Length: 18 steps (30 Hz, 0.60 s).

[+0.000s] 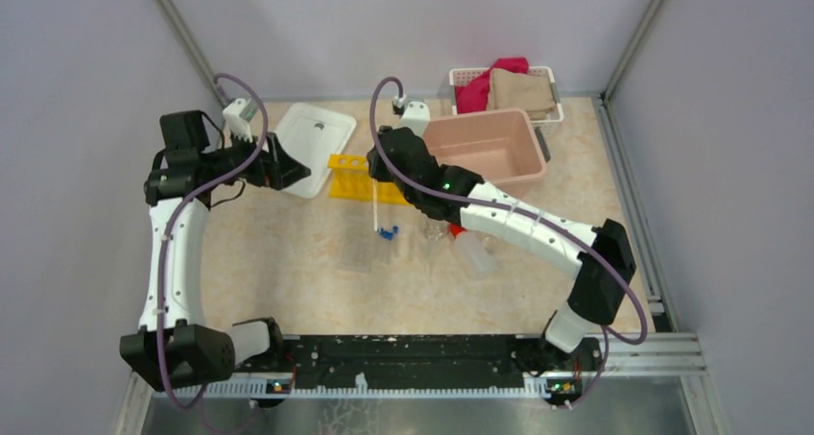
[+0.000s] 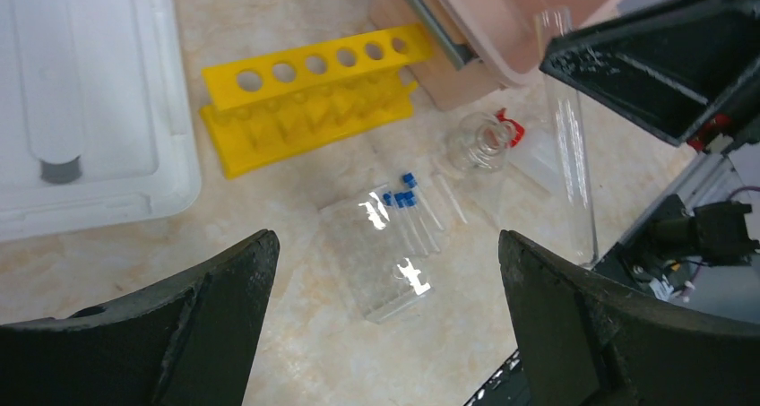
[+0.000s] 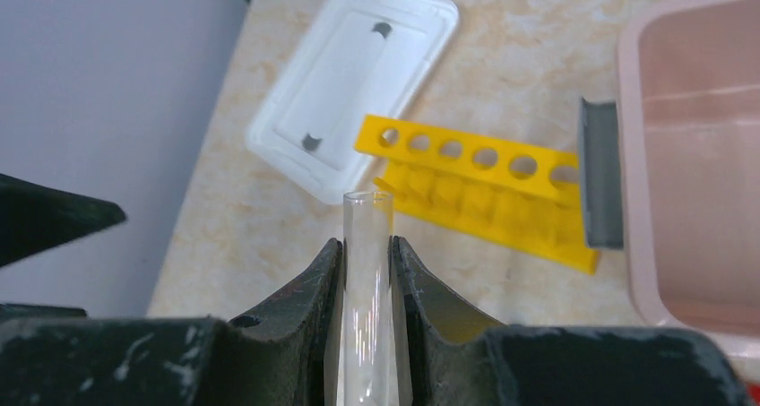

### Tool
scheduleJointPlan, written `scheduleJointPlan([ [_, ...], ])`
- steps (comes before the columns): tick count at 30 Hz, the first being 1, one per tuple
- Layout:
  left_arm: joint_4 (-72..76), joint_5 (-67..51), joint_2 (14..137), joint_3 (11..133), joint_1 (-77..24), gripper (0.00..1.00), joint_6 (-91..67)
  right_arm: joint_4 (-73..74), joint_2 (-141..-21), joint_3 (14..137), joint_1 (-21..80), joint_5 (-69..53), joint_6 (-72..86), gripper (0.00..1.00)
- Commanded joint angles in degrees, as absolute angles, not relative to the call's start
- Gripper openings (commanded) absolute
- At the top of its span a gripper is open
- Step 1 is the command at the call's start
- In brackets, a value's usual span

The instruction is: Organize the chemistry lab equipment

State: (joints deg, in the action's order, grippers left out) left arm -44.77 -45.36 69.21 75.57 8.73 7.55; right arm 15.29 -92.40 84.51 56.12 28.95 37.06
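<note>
Clear open-topped glass tube (image 3: 367, 298) sits clamped in our right gripper (image 3: 367, 245), near the yellow six-hole plastic tube rack (image 3: 484, 191); our left gripper (image 2: 385, 237) hangs spread wide above the beige marbled table (image 2: 305, 361), holding nothing.

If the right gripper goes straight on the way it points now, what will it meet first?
Probably the left gripper or the wall beyond; the yellow tube rack lies below the right gripper and the clear tube it grips. Depth is unclear.

no readable text, no labels, no brands, no numbers
</note>
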Motion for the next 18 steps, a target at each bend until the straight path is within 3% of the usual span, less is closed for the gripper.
scheduleJointPlan([
  [1,-41.55,-56.32,66.04,72.62,7.33,0.99,6.85,7.74,-93.08,90.62,58.62,29.68,35.07,0.0],
  [12,-38.38,-56.66,64.59,70.54,0.26,0.99,4.99,6.25,-102.42,104.35,62.7,33.27,35.99,0.0],
  [18,-36.6,-56.63,64.23,68.17,-1.46,0.97,4.69,5.69,-102.55,105.38,63.01,34.56,36.02,0.0],
])
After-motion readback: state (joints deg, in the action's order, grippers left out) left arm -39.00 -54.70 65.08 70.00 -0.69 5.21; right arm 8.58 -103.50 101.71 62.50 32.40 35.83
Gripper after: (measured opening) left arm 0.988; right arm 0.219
